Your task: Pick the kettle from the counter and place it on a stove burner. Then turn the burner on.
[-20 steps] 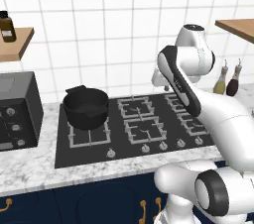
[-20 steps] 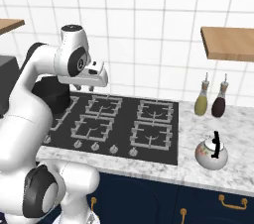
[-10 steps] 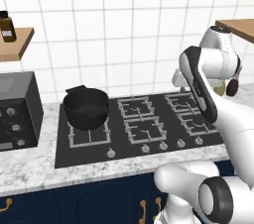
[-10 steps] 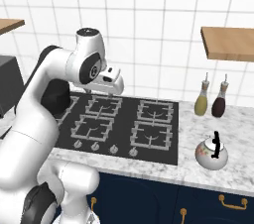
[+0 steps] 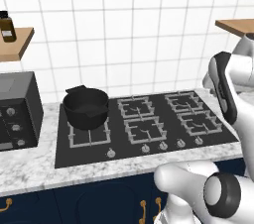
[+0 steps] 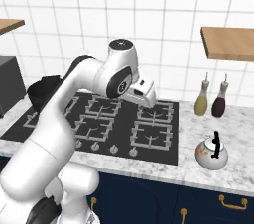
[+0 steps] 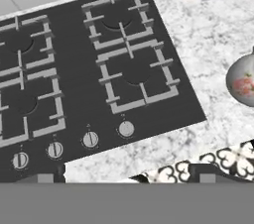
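Left base view: black pot (image 5: pixel 86 107) parked on the rear-left grate of the cooktop (image 5: pixel 89 151) — four other grates bare, silver knobs along the front edge within reach for the later ignition step. White arm bent away toward the right edge, apparently heading for the counter (image 5: pixel 30 178) beyond the stove.

Right base view: kettle (image 6: pixel 212 152) upright on the marble to the right of the cooktop, handle arched on top and free for a grasp from above; two bottles (image 6: pixel 201 101) against the tiled wall behind it, well apart from it. Gripper (image 6: pixel 147 97) above the rear-right grates, nothing held; spread or pressed together — cannot tell, fingers hidden under the white hand housing.

Hand view: looking down on the right-hand pair of grates, the nearest stove burner (image 7: pixel 137 77) an obvious landing spot, its knob (image 7: pixel 126 129) just in front. Kettle's patterned side cut off at the right edge, so hand not yet over it.

Step in hand: reach toward the kettle, grasp not yet made.
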Tool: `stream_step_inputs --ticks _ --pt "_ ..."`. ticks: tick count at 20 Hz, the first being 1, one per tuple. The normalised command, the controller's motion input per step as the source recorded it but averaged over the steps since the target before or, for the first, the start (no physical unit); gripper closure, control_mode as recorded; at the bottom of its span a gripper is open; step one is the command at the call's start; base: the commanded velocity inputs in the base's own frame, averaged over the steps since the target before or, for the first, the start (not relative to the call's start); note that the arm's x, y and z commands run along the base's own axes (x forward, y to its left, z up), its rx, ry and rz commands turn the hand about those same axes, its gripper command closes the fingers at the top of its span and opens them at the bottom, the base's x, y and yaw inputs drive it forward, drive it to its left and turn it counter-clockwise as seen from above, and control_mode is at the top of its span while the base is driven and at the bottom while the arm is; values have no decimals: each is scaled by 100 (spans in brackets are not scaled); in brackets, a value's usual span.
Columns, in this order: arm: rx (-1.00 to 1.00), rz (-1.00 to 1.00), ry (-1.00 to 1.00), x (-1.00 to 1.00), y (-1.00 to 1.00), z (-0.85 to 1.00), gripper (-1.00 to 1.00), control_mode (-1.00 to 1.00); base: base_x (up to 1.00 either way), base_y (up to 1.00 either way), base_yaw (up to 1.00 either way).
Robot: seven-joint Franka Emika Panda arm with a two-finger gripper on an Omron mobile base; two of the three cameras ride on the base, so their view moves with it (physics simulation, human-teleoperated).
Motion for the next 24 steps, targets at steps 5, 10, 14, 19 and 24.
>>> stream_step_inputs --ticks 5,10,14,19,24 --pt "-1 -14 5 0 -100 -41 -100 -100 0 0 0" --pt "0 -13 8 0 -100 -51 -100 -100 0 0 0" --pt "0 -12 12 13 -100 -28 -100 -100 0 0 0" --pt "4 -8 17 24 -100 -5 -100 -100 0 0 0" --pt "13 -3 13 25 -100 0 -100 -100 0 0 0"
